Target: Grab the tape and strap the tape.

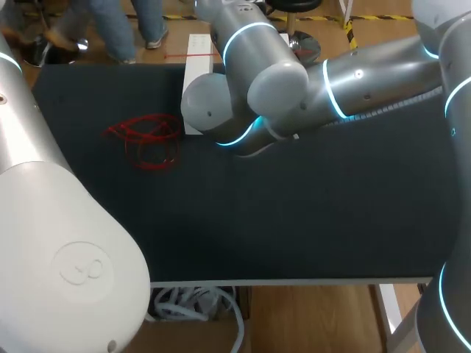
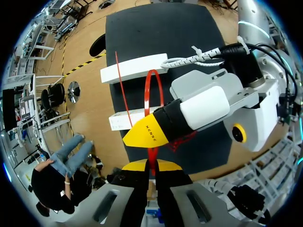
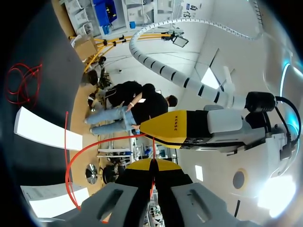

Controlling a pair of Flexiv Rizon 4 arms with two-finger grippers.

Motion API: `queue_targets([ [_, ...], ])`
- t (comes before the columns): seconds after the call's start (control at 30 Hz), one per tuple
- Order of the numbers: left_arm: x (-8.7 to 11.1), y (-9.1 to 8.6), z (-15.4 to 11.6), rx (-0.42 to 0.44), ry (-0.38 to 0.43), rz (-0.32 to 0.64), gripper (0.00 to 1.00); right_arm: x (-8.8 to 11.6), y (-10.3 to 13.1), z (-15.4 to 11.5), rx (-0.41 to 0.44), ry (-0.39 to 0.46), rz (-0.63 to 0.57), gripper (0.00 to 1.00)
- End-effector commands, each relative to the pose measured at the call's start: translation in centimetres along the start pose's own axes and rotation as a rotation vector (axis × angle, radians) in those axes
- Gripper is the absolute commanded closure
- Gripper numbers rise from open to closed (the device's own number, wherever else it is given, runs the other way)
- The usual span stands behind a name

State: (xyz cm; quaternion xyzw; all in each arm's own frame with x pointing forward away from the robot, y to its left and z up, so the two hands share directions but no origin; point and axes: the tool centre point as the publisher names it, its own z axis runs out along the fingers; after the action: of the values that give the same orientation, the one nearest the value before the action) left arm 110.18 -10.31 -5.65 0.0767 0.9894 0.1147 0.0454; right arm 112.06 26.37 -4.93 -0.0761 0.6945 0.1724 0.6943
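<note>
Holding one thin red plastic tape (image 2: 154, 71) up above the flat black table (image 1: 294, 220), with both grippers at once. Bent into a tall loop, running straight out ahead of the left gripper (image 2: 151, 166) and back again. Nipped tight in that left gripper, yellow tips pressed together with only the tape between. Same for the right gripper (image 3: 151, 165): squeezed shut on the tape, with the loop curling away to one side. Sitting tip to tip, very close, so equally near to the tape. Looks like the strapping step, with the loop not pulled small yet. Next, most likely, a pull on one end along the tape's long line, gripping the other end firmly. Down on the table, well apart from the grippers: a messy heap of red tape (image 1: 147, 140) near a long white box (image 1: 196, 81).
</note>
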Motion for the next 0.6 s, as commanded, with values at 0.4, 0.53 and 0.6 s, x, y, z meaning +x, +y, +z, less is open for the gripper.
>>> queue_targets([
  [0.4, -0.03, -0.05, -0.15, -0.004, 0.003, -0.001, 1.0, -0.17, -0.17, -0.17, 0.01, 0.001, 0.007, 0.0],
  [0.53, -0.03, -0.05, -0.15, -0.004, 0.003, -0.001, 1.0, -0.15, -0.2, -0.24, 0.013, -0.001, 0.01, 0.0],
  [0.6, -0.03, -0.05, -0.15, -0.004, 0.003, -0.001, 1.0, -0.13, -0.2, -0.25, 0.012, -0.001, 0.012, 0.0],
])
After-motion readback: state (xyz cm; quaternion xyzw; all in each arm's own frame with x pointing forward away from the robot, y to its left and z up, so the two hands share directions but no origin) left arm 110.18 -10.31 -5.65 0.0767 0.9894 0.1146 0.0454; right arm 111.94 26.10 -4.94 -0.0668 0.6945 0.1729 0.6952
